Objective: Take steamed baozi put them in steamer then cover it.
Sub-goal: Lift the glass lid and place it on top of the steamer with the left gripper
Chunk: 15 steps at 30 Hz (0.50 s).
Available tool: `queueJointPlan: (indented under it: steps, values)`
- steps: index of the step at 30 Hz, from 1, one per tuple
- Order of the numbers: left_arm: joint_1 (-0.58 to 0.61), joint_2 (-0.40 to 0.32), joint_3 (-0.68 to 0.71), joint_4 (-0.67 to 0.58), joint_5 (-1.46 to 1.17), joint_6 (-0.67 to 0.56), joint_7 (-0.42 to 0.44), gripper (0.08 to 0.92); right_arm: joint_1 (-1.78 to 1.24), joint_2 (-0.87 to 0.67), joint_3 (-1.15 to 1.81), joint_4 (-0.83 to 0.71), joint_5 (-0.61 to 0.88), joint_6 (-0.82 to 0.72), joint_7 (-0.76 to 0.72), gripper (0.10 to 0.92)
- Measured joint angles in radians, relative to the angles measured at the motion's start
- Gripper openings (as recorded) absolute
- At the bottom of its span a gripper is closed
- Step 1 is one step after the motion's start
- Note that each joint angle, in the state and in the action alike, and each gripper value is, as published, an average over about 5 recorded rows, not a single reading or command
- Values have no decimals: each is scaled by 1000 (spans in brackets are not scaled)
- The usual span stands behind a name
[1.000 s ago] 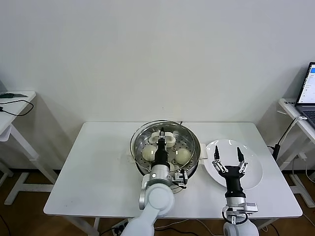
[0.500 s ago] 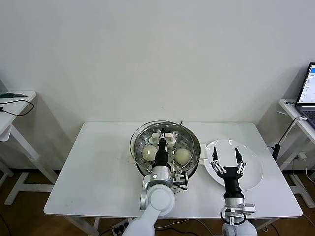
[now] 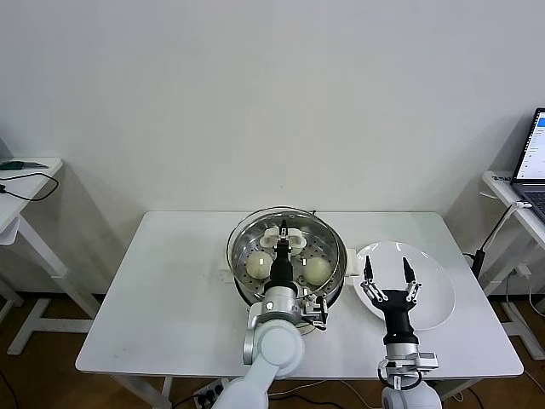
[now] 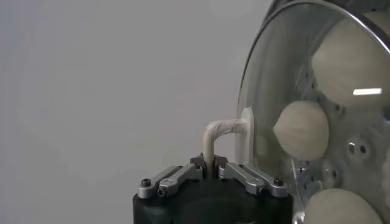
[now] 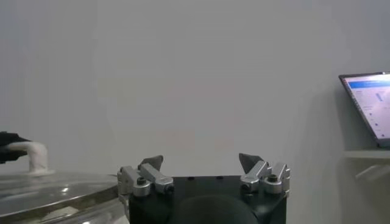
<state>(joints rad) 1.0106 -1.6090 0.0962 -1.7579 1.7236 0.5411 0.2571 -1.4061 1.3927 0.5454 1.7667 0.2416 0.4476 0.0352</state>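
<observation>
The shiny steel steamer [image 3: 336,258] stands mid-table with cream-white baozi [image 3: 256,265] in it, seen through a round glass lid [image 3: 247,228] held over it. My left gripper [image 3: 282,232] is shut on the lid's white handle [image 4: 222,129]. In the left wrist view the glass lid [image 4: 263,103] shows four baozi [image 4: 301,129] behind it. Whether the lid rests on the rim I cannot tell. My right gripper [image 3: 386,271] hangs open and empty over the white plate [image 3: 433,300]; its spread fingers [image 5: 151,164] hold nothing.
The white table [image 3: 170,290] carries the steamer and the plate. A laptop [image 3: 534,158] sits on a side table at the far right, and another small table [image 3: 25,170] stands at the far left.
My right gripper has drawn back a little toward me and to the left, still open. The left gripper and lid have barely shifted over the steamer.
</observation>
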Motion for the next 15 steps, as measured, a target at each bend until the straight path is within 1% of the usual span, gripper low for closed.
queueJointPlan:
  steps: [15]
  values:
    - [8,0,14,6,-1,-18,-16,188,1,2,-6,-8,-9,1,-2,823]
